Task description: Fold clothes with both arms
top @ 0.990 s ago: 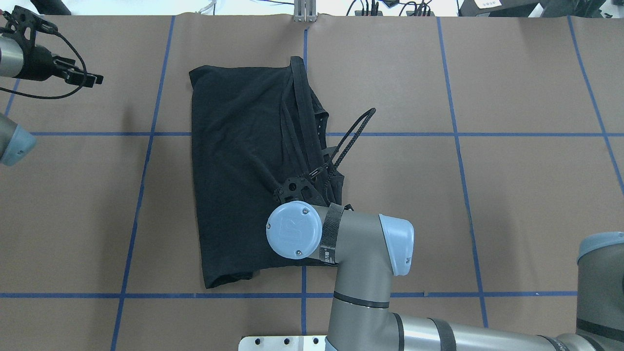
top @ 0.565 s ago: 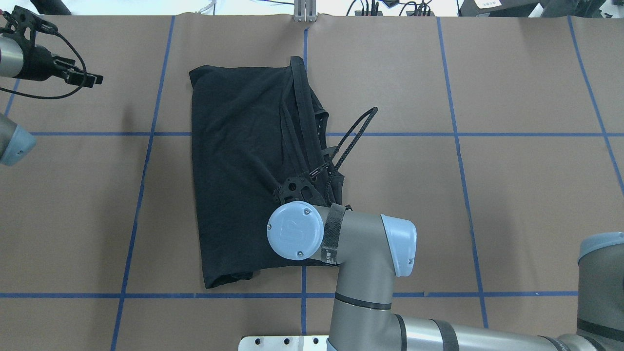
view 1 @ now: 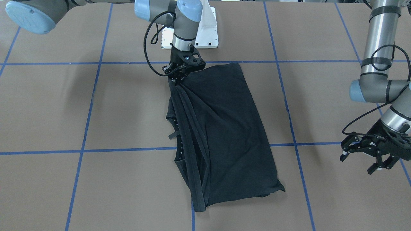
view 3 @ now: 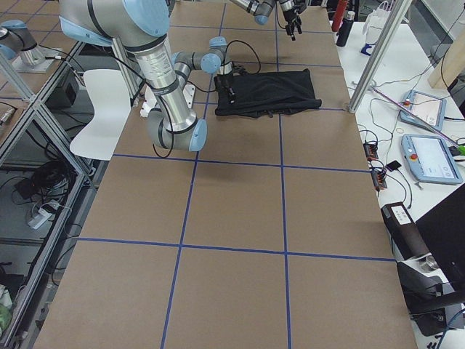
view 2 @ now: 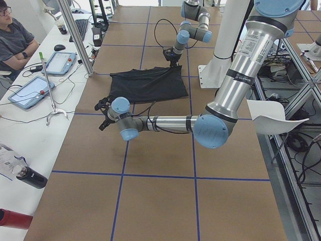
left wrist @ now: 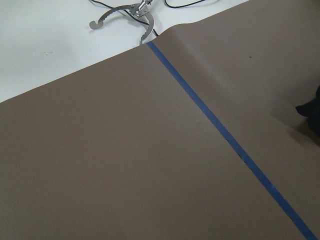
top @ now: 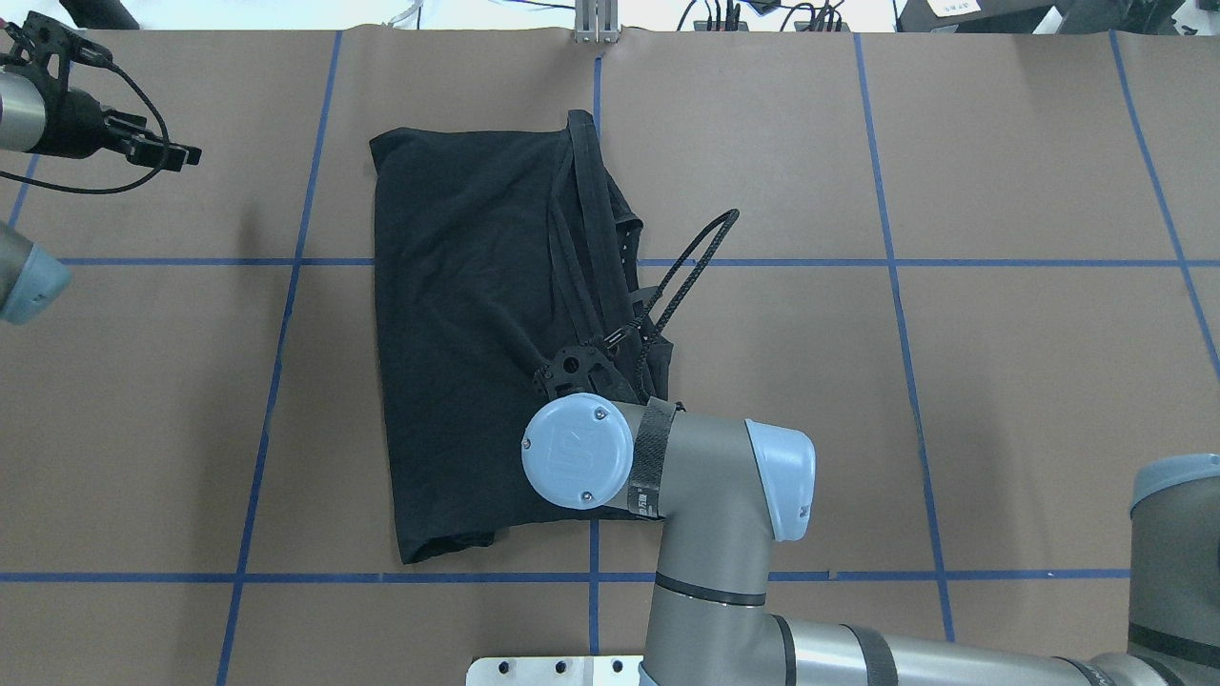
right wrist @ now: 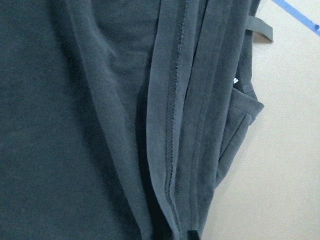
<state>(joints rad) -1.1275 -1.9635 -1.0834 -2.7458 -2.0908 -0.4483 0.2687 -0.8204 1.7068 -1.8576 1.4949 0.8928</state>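
From where I stand behind the robot I count two arms, two claws and one garment on the brown table [top: 1001, 381], which is divided by blue tape lines [top: 896, 262]. At the far left, the left arm [top: 29, 114] reaches in low over the table, and the left gripper [view 1: 359, 163] hangs over the bare surface with its two fingers apart and nothing between them, well apart from the cloth. Near the middle of the table lies the single black T-shirt [top: 457, 333]. It is folded lengthwise into a long shape with a plain black side up, and it sits a little to the left of the centre tape line. Along its right side several hemmed bands run close together and draw in toward one point. At that point the right gripper [view 1: 177, 78] is closed on the gathered edge of the T-shirt, at the end nearer the robot. The right arm [top: 705, 495] comes from the right and bends over that near right corner of the cloth.
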